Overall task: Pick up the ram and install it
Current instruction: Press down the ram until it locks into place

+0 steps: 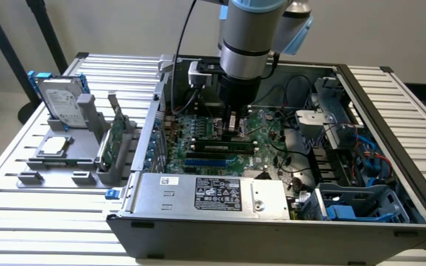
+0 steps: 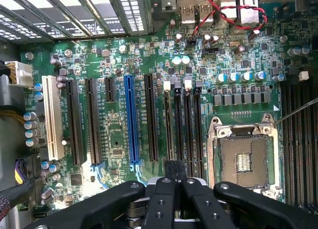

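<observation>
- We see the black gripper [image 2: 175, 182] clenched, its fingertips over the green motherboard's [image 2: 119, 134] memory slots.
- A long dark ram stick [image 1: 223, 148] lies seated just beside it.
- No writing is legible to us.

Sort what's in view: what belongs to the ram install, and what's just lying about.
Job in hand:
- ram
- memory slots
- end effector, shut, low over the motherboard

Lying about:
- hard drive
- expansion card
- power supply
- CPU socket
</observation>
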{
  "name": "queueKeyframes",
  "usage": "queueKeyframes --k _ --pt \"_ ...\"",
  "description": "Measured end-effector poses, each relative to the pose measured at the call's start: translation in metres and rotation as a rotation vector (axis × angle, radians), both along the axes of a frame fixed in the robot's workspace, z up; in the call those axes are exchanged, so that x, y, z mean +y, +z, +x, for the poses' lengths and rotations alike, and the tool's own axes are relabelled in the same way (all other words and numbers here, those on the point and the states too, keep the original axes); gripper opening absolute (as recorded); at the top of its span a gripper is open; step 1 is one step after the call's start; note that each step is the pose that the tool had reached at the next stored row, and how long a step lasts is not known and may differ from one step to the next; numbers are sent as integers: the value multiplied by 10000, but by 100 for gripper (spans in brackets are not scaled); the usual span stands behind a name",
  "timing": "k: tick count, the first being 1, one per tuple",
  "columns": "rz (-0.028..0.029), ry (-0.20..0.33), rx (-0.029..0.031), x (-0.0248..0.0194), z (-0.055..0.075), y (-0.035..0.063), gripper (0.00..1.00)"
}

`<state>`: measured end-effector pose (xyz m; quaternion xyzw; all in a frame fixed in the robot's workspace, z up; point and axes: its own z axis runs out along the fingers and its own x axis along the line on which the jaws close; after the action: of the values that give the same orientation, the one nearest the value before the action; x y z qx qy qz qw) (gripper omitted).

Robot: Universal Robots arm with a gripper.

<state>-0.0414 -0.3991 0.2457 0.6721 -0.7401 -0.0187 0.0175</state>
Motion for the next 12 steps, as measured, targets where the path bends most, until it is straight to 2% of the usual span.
queueKeyframes --k 4,12 --pt "0 0 -20 8 -1 0 11" --pt "0 43 -238 16 -18 -52 11"
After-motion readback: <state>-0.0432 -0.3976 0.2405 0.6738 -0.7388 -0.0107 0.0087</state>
